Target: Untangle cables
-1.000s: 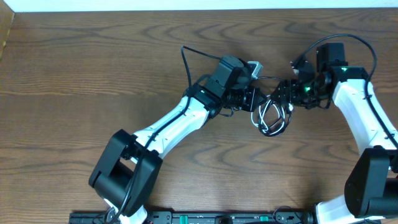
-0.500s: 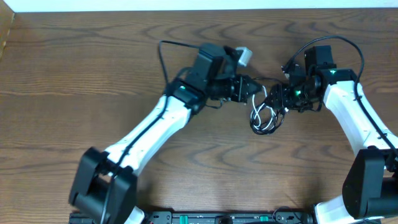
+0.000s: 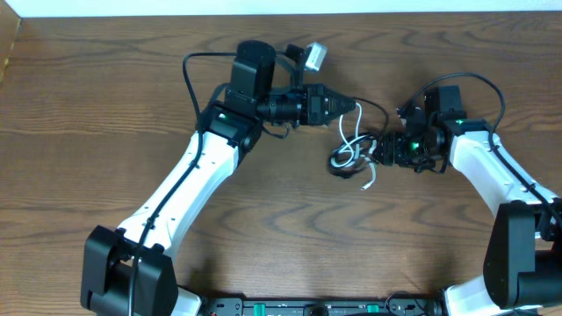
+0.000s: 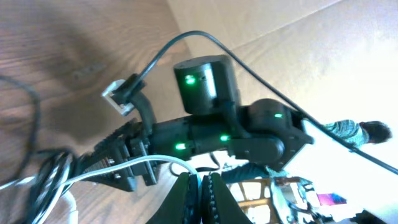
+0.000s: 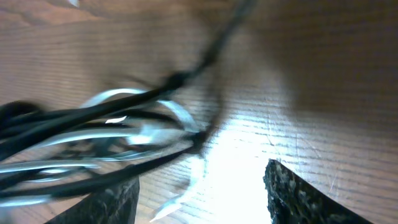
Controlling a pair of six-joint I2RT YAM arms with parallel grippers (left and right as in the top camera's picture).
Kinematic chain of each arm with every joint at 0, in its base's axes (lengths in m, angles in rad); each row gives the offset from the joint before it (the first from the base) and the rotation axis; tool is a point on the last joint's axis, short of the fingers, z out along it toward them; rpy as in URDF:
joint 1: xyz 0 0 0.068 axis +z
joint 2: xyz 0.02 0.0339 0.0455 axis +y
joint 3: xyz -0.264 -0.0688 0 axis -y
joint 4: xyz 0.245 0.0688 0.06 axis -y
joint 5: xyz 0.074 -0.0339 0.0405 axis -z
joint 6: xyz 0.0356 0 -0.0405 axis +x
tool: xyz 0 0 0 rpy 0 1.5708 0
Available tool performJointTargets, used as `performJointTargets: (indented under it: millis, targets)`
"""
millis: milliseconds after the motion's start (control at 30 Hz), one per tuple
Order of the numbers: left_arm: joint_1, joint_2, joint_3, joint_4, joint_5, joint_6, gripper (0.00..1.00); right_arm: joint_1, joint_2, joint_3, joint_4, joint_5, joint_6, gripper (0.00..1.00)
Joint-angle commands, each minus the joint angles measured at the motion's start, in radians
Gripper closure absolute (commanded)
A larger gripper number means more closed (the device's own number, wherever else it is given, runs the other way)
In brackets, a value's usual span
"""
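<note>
Cables [image 3: 349, 151] bunched between hands; light, limp, slippery, loops likely to snag; left hand [image 3: 350, 104] pinched together, strand unclear; right hand [image 5: 196, 180] jaws apart at bundle; best gripped near plug ends.

A loose tangle of thin black cord [image 3: 335, 166] and thin white cord [image 3: 349, 147] hangs from the left gripper over the brown wooden counter [image 3: 105, 105]. The left gripper [image 3: 351, 105], closed tight, pinches a white strand. The right gripper [image 3: 379, 150] meets the tangle's right edge.
</note>
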Motion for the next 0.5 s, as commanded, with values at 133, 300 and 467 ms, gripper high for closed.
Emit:
performJointTargets:
  millis: [133, 300, 467]
  targets:
    - [0.021, -0.030, 0.015, 0.094, 0.102, -0.102, 0.92, 0.004, -0.004, -0.038, 0.090, -0.027, 0.046, 0.40]
    - [0.027, -0.030, 0.015, 0.089, 0.090, -0.103, 0.93, 0.004, -0.004, -0.038, 0.172, -0.274, -0.057, 0.35]
    - [0.042, -0.029, 0.015, 0.079, 0.064, -0.125, 0.93, 0.008, -0.004, -0.038, 0.233, -0.430, -0.143, 0.33]
